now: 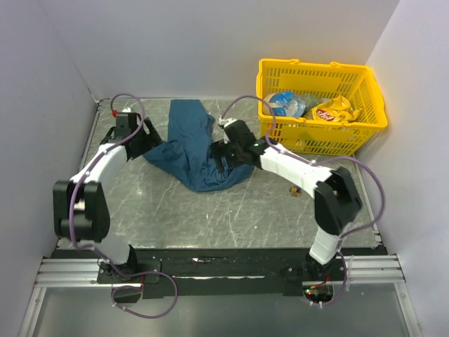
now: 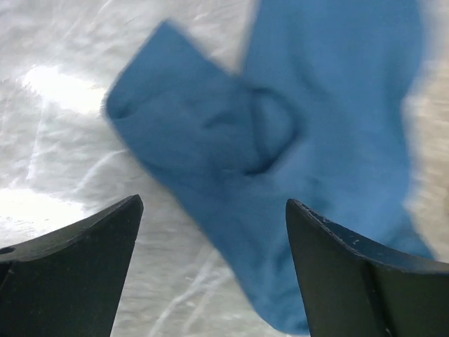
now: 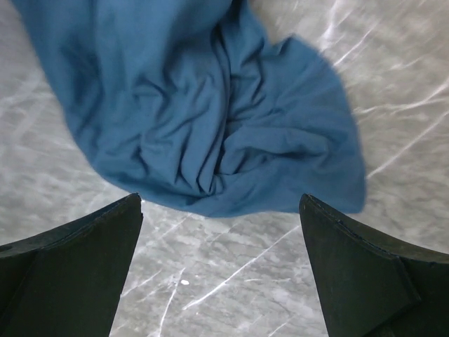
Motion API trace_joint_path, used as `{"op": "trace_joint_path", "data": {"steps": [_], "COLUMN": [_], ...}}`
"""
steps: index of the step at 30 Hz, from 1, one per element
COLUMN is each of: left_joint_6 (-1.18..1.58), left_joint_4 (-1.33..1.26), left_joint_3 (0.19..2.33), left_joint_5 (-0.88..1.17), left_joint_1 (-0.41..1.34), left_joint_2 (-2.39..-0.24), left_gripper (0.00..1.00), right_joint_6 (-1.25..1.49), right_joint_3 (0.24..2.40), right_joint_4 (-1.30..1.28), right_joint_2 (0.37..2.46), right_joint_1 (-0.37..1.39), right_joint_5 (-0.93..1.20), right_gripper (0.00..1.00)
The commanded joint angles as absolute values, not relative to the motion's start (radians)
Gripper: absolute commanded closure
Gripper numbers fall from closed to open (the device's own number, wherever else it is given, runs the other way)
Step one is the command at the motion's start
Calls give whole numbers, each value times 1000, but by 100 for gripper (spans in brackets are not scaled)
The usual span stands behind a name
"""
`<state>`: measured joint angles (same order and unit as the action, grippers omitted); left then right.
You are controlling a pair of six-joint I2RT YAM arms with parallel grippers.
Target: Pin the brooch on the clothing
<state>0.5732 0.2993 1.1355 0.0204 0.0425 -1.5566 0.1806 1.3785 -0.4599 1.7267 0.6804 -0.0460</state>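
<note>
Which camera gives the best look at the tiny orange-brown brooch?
The top external view: the tiny orange-brown brooch lies on the grey marbled table beside the right arm. Both wrist views frame the teal-blue cotton T-shirt and miss the brooch.

A yellow basket [image 1: 351,137] (snack packets [image 1: 333,110] inside) sits on the table [image 1: 210,217].

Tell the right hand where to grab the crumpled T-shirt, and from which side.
Pinch the raised ridge of folds in the bunched end of the T-shirt, coming straight down from above. Those creases stand up off the table, so jaws can likely close across them; the right hand hangs open right there.
</note>
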Motion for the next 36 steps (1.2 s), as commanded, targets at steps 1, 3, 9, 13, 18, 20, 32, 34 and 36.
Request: {"op": "trace_joint_path", "data": {"steps": [1, 3, 9, 13, 18, 20, 32, 34, 36], "left_joint_6": [589, 598, 638, 640, 658, 660, 643, 643, 641], "left_joint_4": [435, 454, 460, 466, 440, 430, 394, 391, 393], "left_joint_3": [1250, 1293, 1356, 1385, 1397, 1405, 1368, 1362, 1344], "left_joint_5": [-94, -84, -48, -58, -38, -34, 6, 8, 8], "left_joint_1": [25, 18, 2, -38, -61, -63, -64, -64, -64], "left_joint_2": [-1698, -1742, -1881, -1953, -1993, -2003, -1942, -1912, -1887], "left_gripper": [9, 9, 18, 23, 41, 47, 99, 99, 99], "right_joint_6": [190, 190, 225, 245, 291, 308, 384, 376, 370], "right_joint_3": [1457, 1445, 1401, 1364, 1299, 1279, 1229, 1221, 1223], "right_joint_4": [-563, -558, -555, -560, -572, -566, -454, -404, -379], "right_joint_2": [1796, 1802, 1752, 1723, 1694, 1681, 1779, 1786, 1796], "right_joint_1": [698, 698, 696, 687, 654, 638, 586, 581, 578], "right_joint_5": [-110, -109, -100, -101, -106, -123, -235, -212, -183], "right_gripper": [0, 0, 0, 0, 0, 0, 2, 10, 21]}}
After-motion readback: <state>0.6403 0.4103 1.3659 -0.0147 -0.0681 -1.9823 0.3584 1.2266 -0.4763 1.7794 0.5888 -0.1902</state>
